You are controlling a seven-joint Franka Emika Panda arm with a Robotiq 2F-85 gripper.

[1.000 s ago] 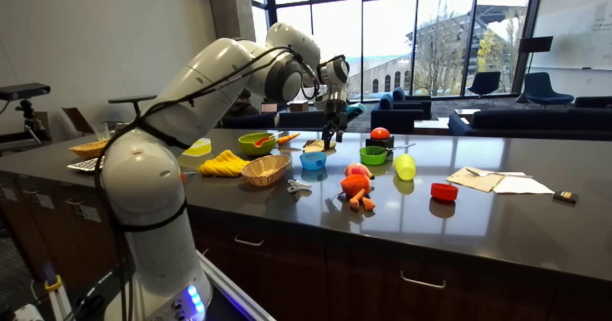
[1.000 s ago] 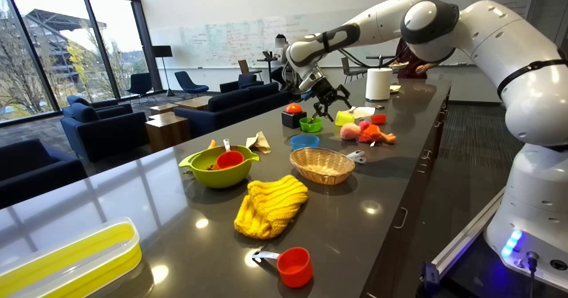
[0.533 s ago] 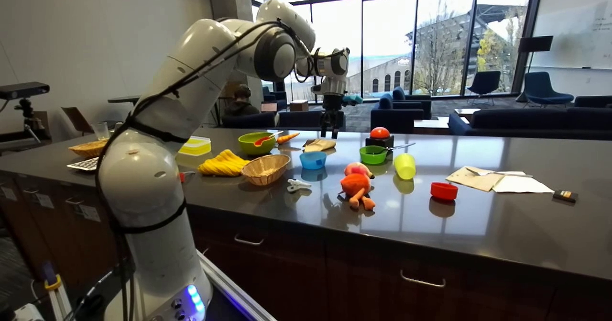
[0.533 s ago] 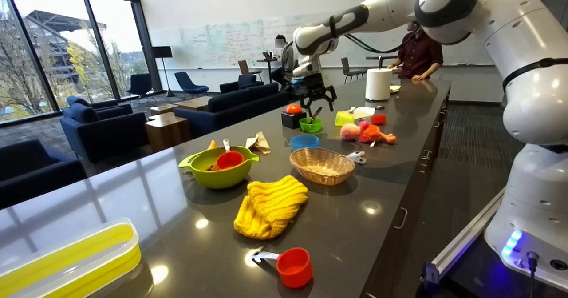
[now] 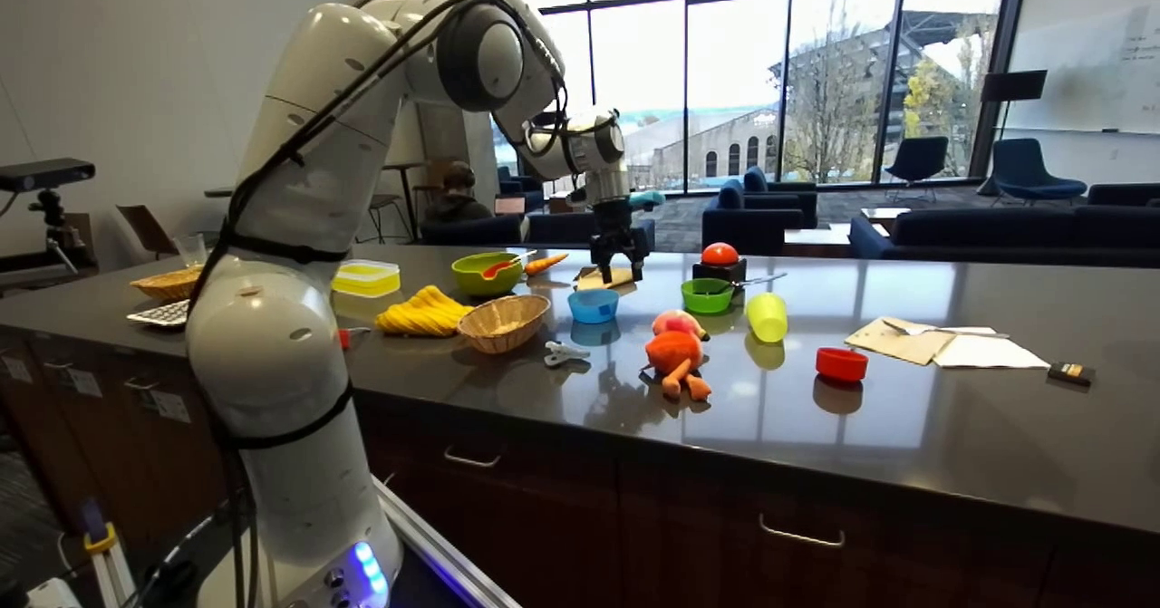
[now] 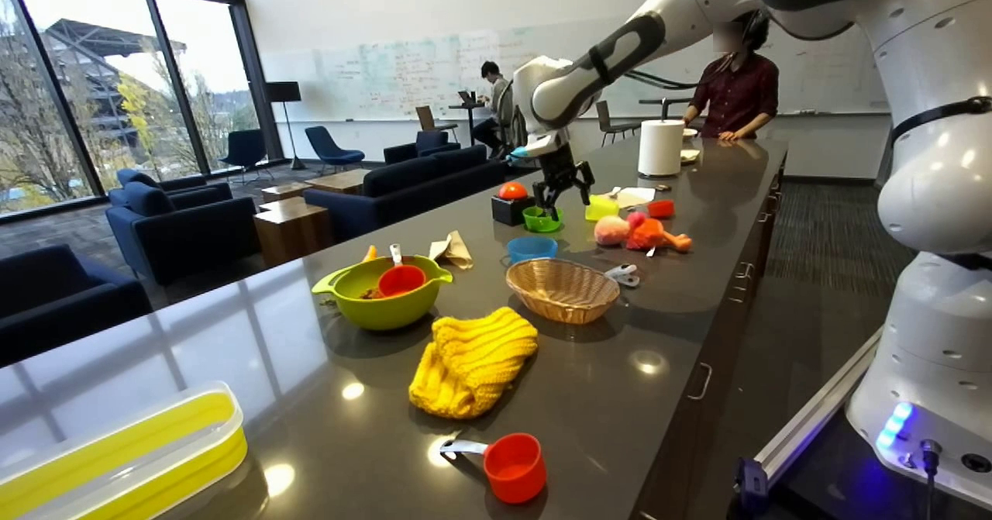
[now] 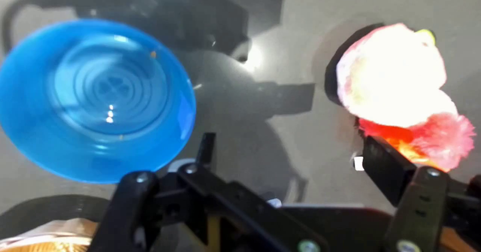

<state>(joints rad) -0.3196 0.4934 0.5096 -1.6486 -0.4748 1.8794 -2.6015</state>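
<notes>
Nearest in an exterior view, a red cup [image 6: 518,473] with a grey handle stands on the worktop [image 6: 604,380], and a yellow box [image 6: 217,449] lies toward the picture's left corner. Past them comes a yellow knit [image 6: 477,361], then a large green bowl [image 6: 387,315] holding a red scoop [image 6: 403,280], and a wicker basket [image 6: 542,303] with a white clip [image 6: 622,274] beside it. Just beyond the basket sits the blue bowl [image 6: 533,251]; the plush toy [image 6: 655,233] lies farther along. Above the worktop hangs the gripper [image 7: 295,154], its jaws wide apart, with the worktop showing between them. In the wrist view the blue bowl is at the picture's left, near one fingertip [image 7: 206,148], and the plush toy at its right, partly covered by the other. Farther back are a small green bowl [image 6: 541,225] with a utensil [image 5: 759,279] leaning in it, a red button [image 6: 512,190] on a black box [image 6: 510,211], and a lime cup [image 6: 602,208]. At the back are a paper roll [image 6: 661,148] and a person [image 6: 740,94] in dark red, before a whiteboard [image 6: 387,78].
</notes>
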